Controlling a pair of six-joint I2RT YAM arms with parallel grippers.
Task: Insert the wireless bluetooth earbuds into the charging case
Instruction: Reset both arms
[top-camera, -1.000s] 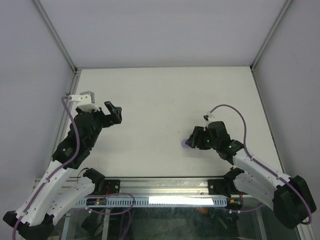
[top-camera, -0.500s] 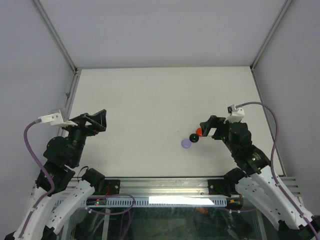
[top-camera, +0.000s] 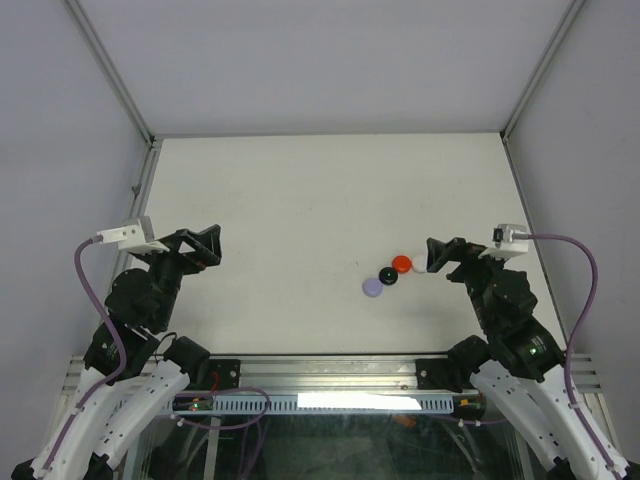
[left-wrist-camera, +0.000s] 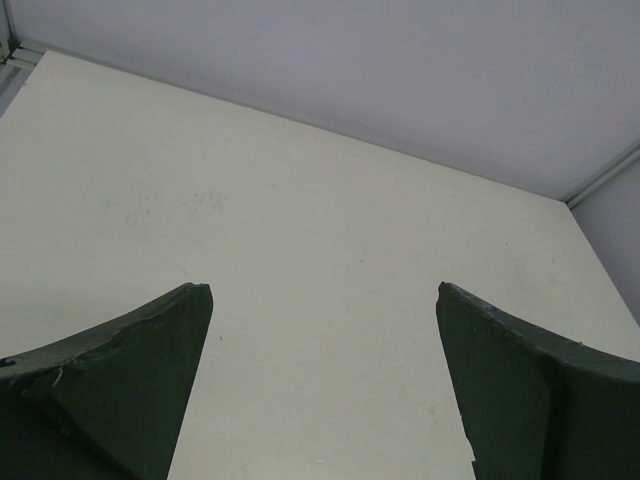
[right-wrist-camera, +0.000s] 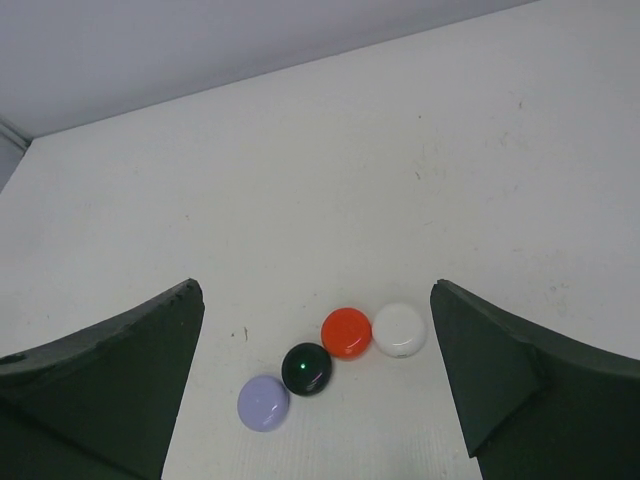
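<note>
Earbuds with stems show in none of my views, so I cannot say where they are, and I see no open charging case either. Over the worktop (top-camera: 300, 190), the left gripper (top-camera: 210, 246) hangs wide open and empty, well left of everything. The right gripper (top-camera: 433, 256), equally spread and holding nothing, sits just right of a tight row: white disc (right-wrist-camera: 399, 329), red disc (right-wrist-camera: 346, 332), black disc (right-wrist-camera: 306, 368), purple disc (right-wrist-camera: 263, 403). My worry is closing on a disc by mistake, or a finger nudging the row and scattering it.

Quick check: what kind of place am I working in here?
Probably a lab robot test cell: a bare white tabletop enclosed by plain pale grey wall panels set in aluminium framing struts.
</note>
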